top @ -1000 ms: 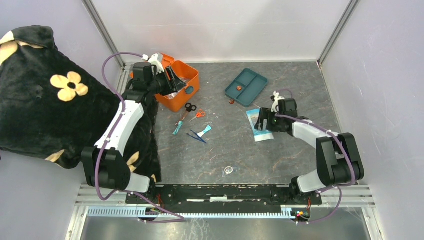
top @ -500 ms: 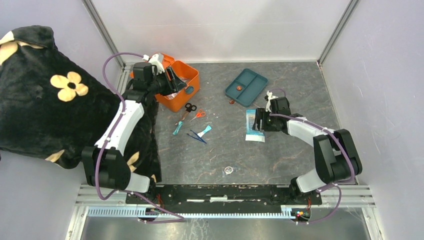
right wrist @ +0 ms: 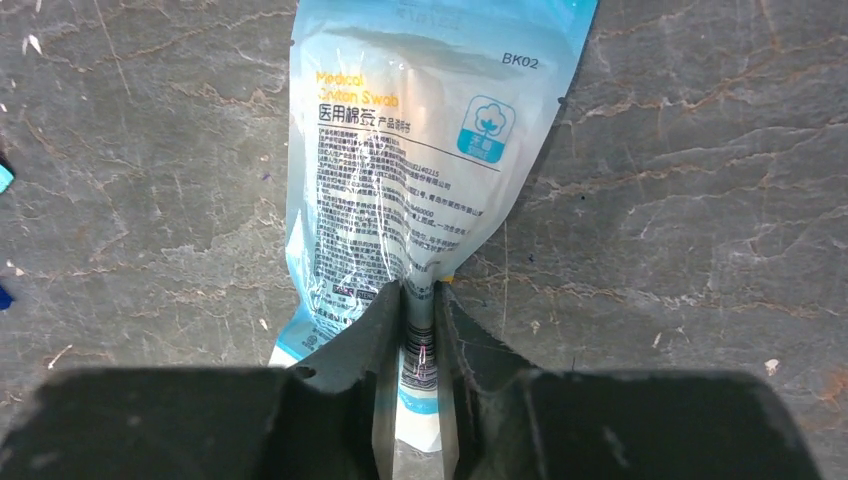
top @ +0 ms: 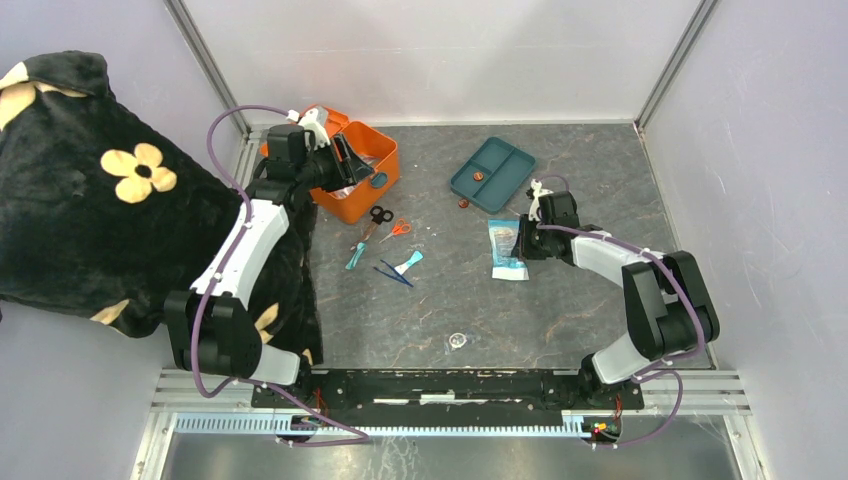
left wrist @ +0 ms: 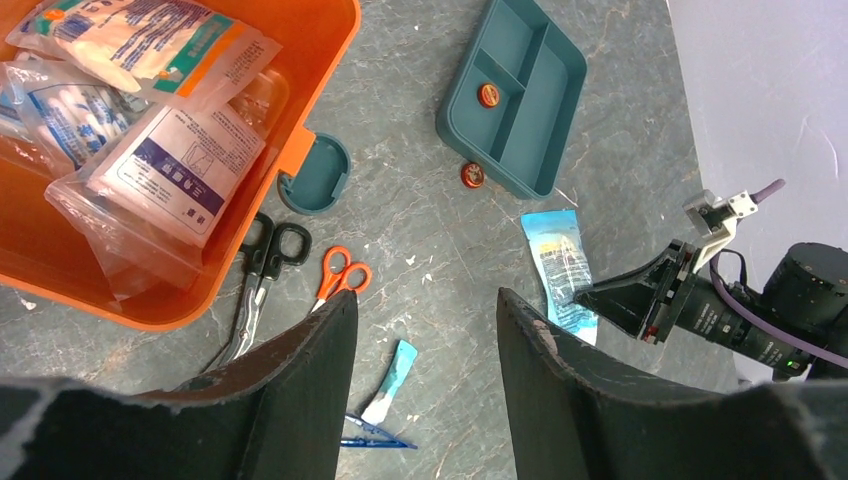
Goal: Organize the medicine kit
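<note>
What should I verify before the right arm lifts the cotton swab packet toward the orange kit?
1. Grip: right gripper shut on the swab packet, at its near end: ok.
2. Packet free of other items: ok, it lies alone on the table.
3. Lid of the medicine kit open: ok.
4. Room inside: cannot tell, packets cover the visible part.
5. Drop zone clear: not ok, the left gripper hovers open over the kit.

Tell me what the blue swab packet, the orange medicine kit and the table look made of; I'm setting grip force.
The swab packet looks like thin, glossy plastic film: it wrinkles and catches glare. The medicine kit looks like rigid moulded plastic, smooth and semi-gloss, with rounded walls. The table has a dark grey, veined, matt stone look; real stone or printed laminate cannot be told.
</note>
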